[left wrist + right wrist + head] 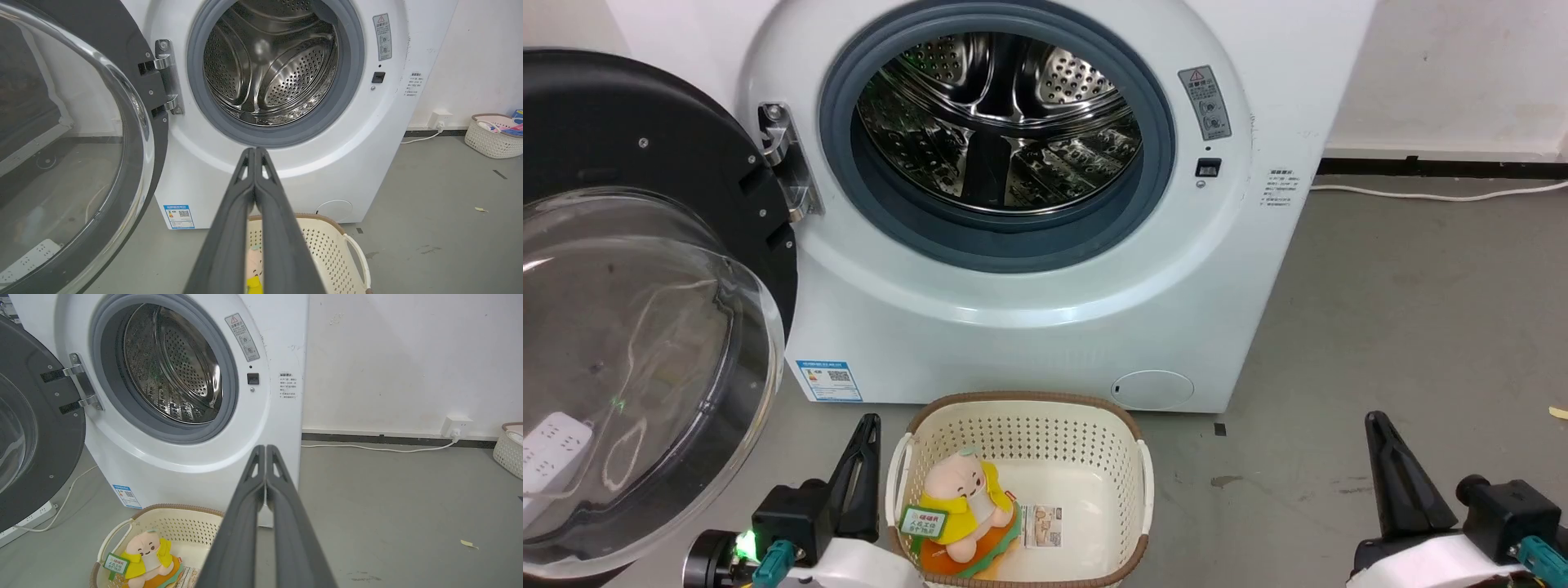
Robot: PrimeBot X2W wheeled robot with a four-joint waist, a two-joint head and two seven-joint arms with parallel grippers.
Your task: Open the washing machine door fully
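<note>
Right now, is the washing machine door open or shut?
Open. The washing machine door stands far out to the left on its hinge, and the steel drum is fully exposed.

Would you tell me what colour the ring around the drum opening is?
The ring is grey; the left wrist view shows it best.

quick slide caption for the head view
Washing machine door open beside the steel drum, basket with a plush toy in front, left gripper and right gripper shut.
</note>
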